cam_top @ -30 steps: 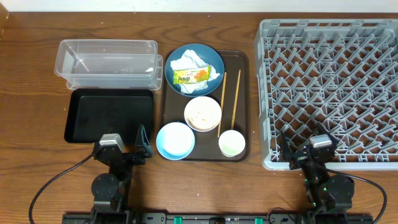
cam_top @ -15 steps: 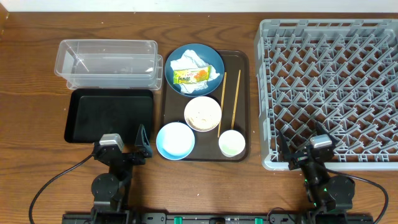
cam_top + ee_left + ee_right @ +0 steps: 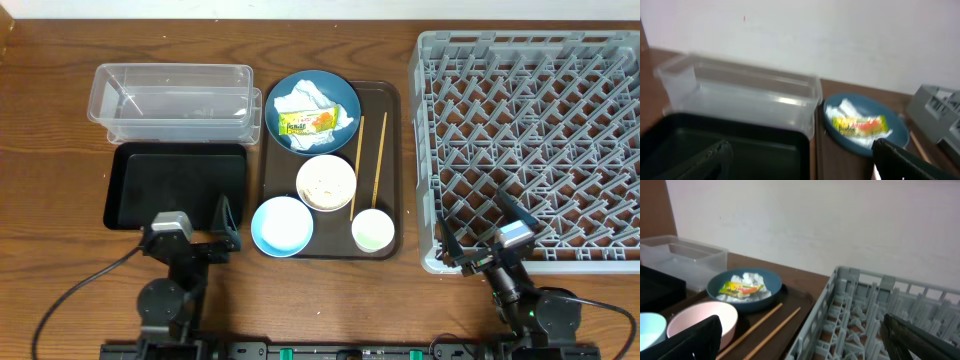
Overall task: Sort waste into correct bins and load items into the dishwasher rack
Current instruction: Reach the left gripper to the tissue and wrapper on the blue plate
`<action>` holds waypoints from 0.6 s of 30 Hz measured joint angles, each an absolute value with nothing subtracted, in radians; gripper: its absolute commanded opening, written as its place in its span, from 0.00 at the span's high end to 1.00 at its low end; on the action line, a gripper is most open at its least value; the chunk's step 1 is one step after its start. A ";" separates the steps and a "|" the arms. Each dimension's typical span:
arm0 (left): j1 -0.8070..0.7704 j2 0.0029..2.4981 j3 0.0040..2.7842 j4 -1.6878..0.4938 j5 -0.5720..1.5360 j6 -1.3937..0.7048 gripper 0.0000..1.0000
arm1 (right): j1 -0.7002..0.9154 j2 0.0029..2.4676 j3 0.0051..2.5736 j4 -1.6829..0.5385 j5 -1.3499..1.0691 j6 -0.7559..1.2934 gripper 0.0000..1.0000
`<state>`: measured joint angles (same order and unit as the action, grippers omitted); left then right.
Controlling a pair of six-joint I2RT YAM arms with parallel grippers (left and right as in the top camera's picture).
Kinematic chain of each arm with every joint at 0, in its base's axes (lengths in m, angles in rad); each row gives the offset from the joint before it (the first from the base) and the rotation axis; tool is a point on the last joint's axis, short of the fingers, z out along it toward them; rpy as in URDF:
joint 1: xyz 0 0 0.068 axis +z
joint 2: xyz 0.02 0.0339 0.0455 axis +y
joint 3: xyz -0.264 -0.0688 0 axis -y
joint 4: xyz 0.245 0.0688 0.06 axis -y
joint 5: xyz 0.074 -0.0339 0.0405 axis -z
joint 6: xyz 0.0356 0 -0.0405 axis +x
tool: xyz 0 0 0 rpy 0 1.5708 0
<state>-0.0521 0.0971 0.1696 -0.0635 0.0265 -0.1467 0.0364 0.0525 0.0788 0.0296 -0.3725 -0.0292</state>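
- dishwasher rack (image 3: 530, 140): large square grey plastic lattice with rows of upright pegs. it sits at 3 o'clock on the wooden table (image 3: 60, 130) and holds nothing.
- serving tray (image 3: 388, 150): dark brown, smooth, rounded corners, mid-table. it carries all the dishes.
- clear tub (image 3: 172, 100): transparent, glossy rectangular plastic at 10 o'clock on the table, with nothing inside.
- black tray (image 3: 175, 185): shallow, matte and rectangular, touching the tub's 6 o'clock side. nothing lies in it.
- dark blue plate (image 3: 320, 81): round and glazed, at the serving tray's 12 o'clock end.
- crumpled white tissue (image 3: 300, 100): soft and creased, lying on the plate.
- cream-white bowl (image 3: 300, 183): round, at the tray's centre, holding a pale grainy heap of crumbs (image 3: 326, 182).
- light blue bowl (image 3: 281, 225): round and smooth, at the tray's 7 o'clock corner, nothing in it.
- chopsticks (image 3: 379, 160): two thin wooden sticks lying along the 12-to-6 line, at 3 o'clock of the cream-white bowl.
- white cup (image 3: 373, 230): small and round, at the tray's 5 o'clock corner.
- snack wrapper (image 3: 308, 122): yellow-green printed foil, lying flat on the tissue.
- left gripper (image 3: 197, 225): at 7 o'clock on the table, by the black tray's 6 o'clock edge. jaws apart, holding nothing.
- right gripper (image 3: 482, 225): at 5 o'clock, over the rack's 6 o'clock rim. jaws apart, holding nothing.
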 measured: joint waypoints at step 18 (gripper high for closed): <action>-0.089 1.001 0.970 -0.411 0.197 -0.017 0.08 | 0.037 0.612 0.643 -0.380 -0.379 -0.070 0.01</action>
